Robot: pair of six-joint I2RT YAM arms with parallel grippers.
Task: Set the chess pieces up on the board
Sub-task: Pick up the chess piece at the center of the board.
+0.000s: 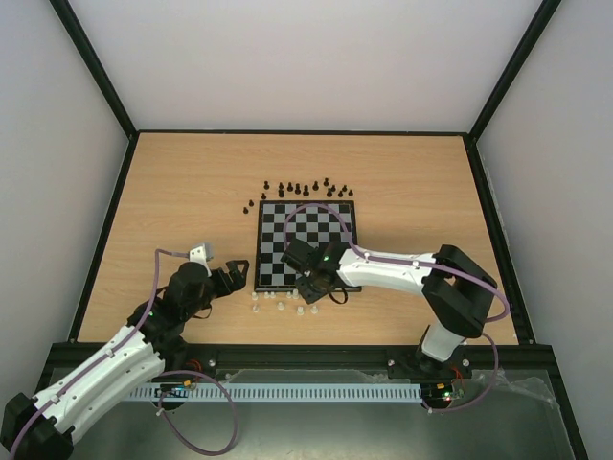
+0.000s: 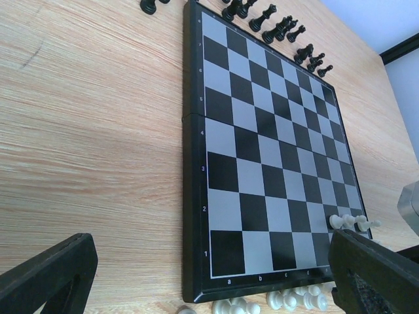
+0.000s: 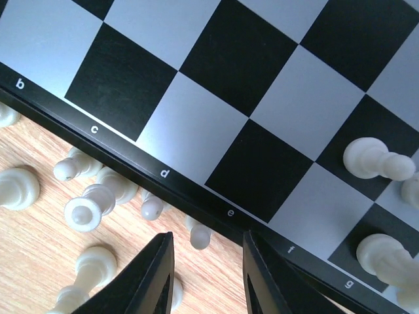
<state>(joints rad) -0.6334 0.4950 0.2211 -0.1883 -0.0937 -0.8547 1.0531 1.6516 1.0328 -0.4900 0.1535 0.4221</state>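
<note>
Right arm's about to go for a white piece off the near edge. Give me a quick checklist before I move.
1. Right gripper empty: ok, open, nothing between fingers.
2. Target in line: ok, a white piece sits off the board just ahead.
3. Room around it: not ok, other white pieces crowd close.
4. Free squares: ok, files a to e bare at the near edge.
5. Left gripper out of the way: ok, open, beside the board's left edge.
</note>
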